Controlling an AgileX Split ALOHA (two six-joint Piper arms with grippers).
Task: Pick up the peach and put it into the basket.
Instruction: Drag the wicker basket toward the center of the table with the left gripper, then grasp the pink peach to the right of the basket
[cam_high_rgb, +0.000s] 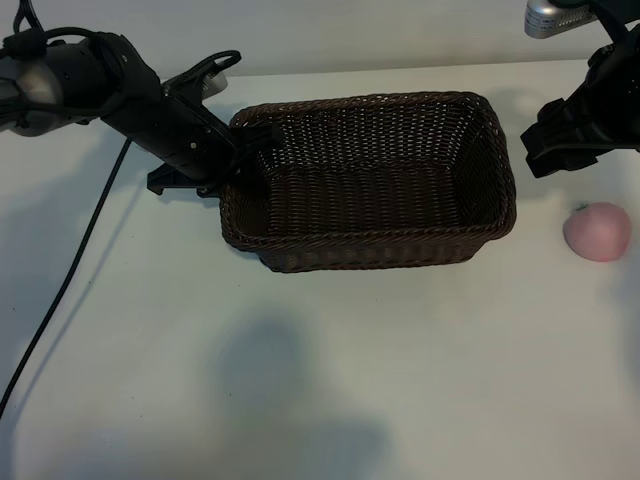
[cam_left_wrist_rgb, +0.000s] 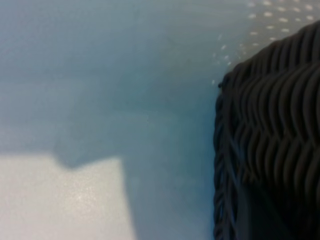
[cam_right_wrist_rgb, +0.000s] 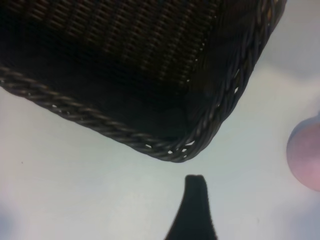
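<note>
A: Starting at the left, what is the left gripper (cam_high_rgb: 252, 143) doing?

B: It sits at the left end wall of the wicker basket (cam_high_rgb: 470, 240), its fingertips right at the braided rim. From the exterior view it looks set to steady the basket, but whether the fingers are clamped on the rim or merely close to it, I cannot tell. Its wrist view shows only the weave of the basket wall hard up against the camera, beside bare table (cam_high_rgb: 300, 380).

A: And the basket itself?

B: Upright in the middle of the table, empty inside. Holding it at that end would, I judge, stop it sliding when something is dropped in.

A: Further right?

B: The right gripper (cam_high_rgb: 560, 140) hangs just past the basket's right end, fingers spread apart and gripping nothing. One dark fingertip (cam_right_wrist_rgb: 195, 200) shows in its wrist view, above the table near the basket's corner.

A: The peach?

B: The peach (cam_high_rgb: 597, 231) lies on the table at the far right, clear of the basket, just below that gripper in the exterior view. It is not yet picked up; the gripper must come down around it first.
</note>
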